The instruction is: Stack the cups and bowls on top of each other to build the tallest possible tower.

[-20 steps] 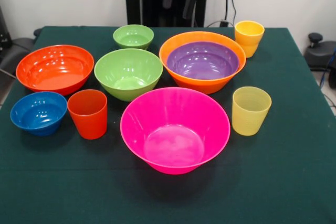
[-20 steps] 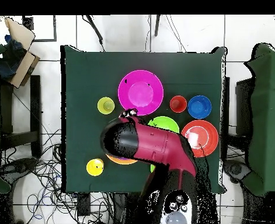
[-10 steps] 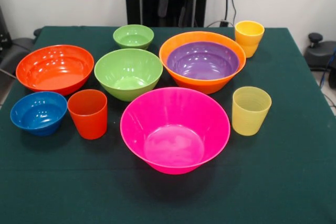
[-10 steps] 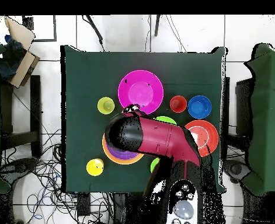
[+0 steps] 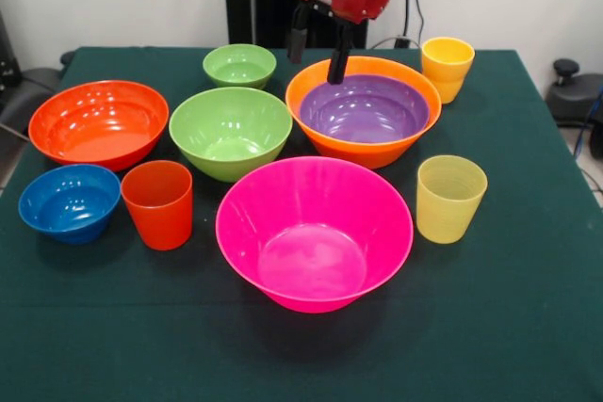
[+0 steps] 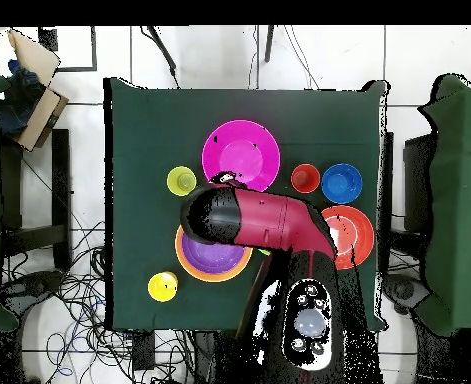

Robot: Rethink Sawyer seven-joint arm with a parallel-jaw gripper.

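My gripper hangs open and empty high above the far rim of the big pink bowl. The large orange bowl holds the shallow purple bowl. The big pink bowl stands nearest the camera. Left of it are the red-orange cup, the small blue bowl, the red-orange bowl, the medium green bowl and the small green bowl. A pale yellow cup and a deeper yellow cup stand at the right. From overhead, the arm hides both green bowls.
Everything stands on a dark green tablecloth. All cups and bowls sit upright and apart, except the purple bowl nested in the orange one. A black knob shows beyond the table's right edge. Cables and chairs surround the table in the overhead view.
The arm has come down into the front view, and the gripper now hangs high over the pink bowl's far rim. No cup or bowl has moved.
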